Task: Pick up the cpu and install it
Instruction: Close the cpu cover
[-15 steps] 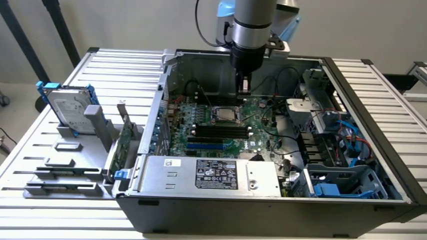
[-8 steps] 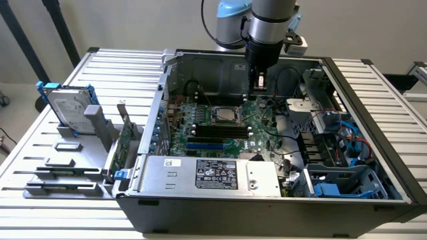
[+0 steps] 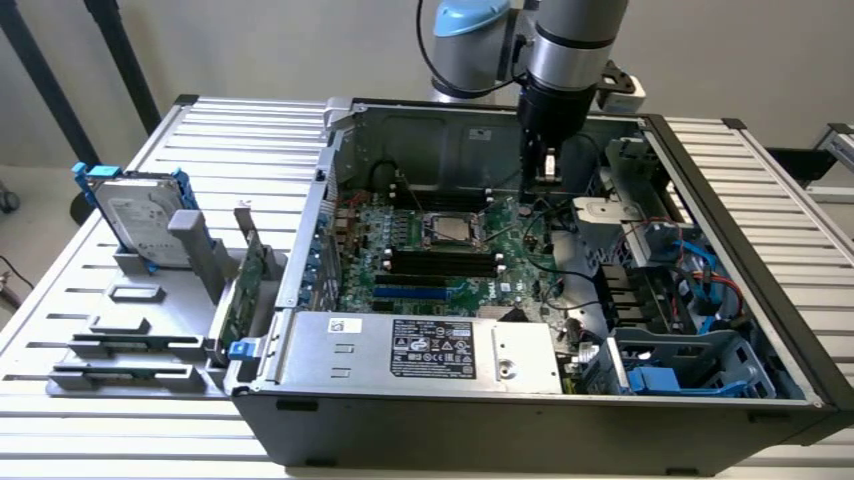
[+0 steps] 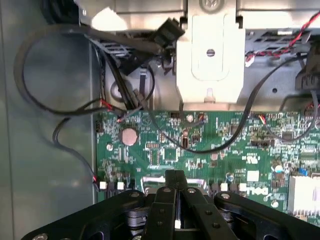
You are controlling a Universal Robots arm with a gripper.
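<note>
While the gripper (image 3: 545, 178) hangs over the board (image 4: 165, 134), its fingers pressed together on nothing I can see, the cpu (image 3: 451, 229) appears to lie in the socket (image 3: 454, 212), near but apart from it. By my judgement, the arm should travel straight and slowly, clear of the loose cables (image 4: 50, 107). I count one cpu, one socket, one drive (image 3: 134, 215) and one coin cell (image 4: 129, 136).

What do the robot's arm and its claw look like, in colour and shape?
The arm is a silver-grey round tube with a light blue joint cap and a thin black cable running beside it. The claw is black and angular, with small silver screws.
</note>
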